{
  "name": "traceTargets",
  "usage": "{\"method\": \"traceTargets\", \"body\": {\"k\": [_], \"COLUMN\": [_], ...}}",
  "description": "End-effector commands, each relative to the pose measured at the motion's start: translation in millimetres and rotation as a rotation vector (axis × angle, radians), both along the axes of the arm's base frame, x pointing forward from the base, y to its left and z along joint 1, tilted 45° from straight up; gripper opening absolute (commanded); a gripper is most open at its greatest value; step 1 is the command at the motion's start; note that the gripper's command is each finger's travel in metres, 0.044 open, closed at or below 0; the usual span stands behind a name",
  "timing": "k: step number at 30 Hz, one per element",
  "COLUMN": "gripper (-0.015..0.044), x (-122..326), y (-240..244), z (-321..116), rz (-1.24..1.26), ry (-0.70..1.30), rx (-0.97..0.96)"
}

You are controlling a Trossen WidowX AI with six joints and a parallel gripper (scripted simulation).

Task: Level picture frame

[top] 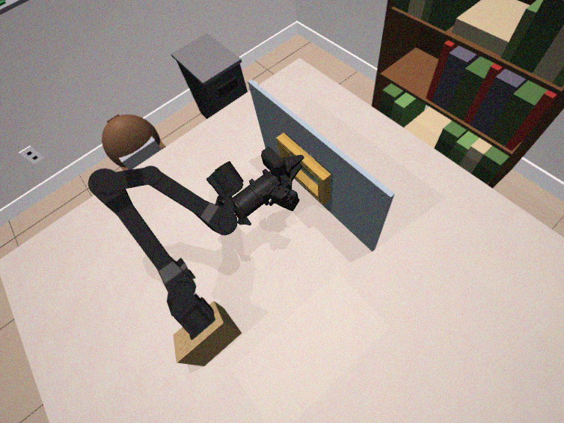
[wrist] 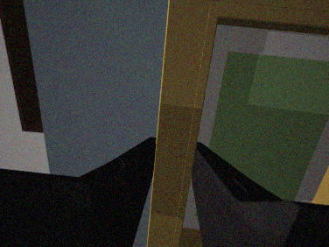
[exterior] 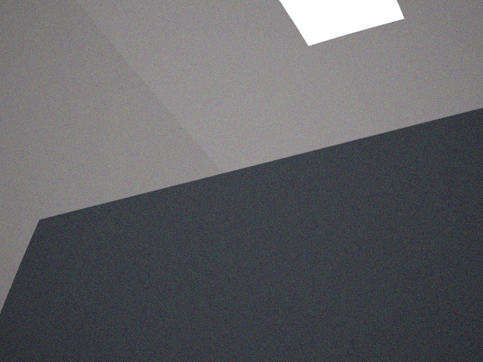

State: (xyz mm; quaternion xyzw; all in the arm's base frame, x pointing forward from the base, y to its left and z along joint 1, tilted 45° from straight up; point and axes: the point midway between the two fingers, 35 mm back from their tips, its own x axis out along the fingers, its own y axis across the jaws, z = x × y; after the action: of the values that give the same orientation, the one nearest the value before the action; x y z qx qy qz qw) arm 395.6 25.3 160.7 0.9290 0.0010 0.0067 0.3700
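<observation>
One side of the yellow picture frame (top: 324, 185) (wrist: 181, 70) is pinched by the black hand (top: 294, 171) (wrist: 174, 147). The frame is held at the front of the blue wall (top: 348, 192) (exterior: 241, 257) (wrist: 96, 70). A green picture (wrist: 258, 127) can be seen inside it. The wall is set up on the big pale table (top: 306, 329). Tall shelves (top: 489, 41) are seen at the far right.
</observation>
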Motion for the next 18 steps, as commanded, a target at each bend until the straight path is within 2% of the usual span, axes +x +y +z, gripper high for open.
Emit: {"method": "traceTargets", "body": {"k": [1, 4, 14, 18], "gripper": [0.0000, 0.0000, 0.0260, 0.0260], "x": [0.0, 0.0, 0.0, -1.7], "y": [0.3, 0.4, 0.1, 0.2], "z": [-0.2, -0.2, 0.0, 0.4], "rz": [0.000, -0.001, 0.000, 0.000], "ry": [0.001, 0.001, 0.000, 0.000], "rx": [-0.014, -0.040, -0.021, -0.018]}}
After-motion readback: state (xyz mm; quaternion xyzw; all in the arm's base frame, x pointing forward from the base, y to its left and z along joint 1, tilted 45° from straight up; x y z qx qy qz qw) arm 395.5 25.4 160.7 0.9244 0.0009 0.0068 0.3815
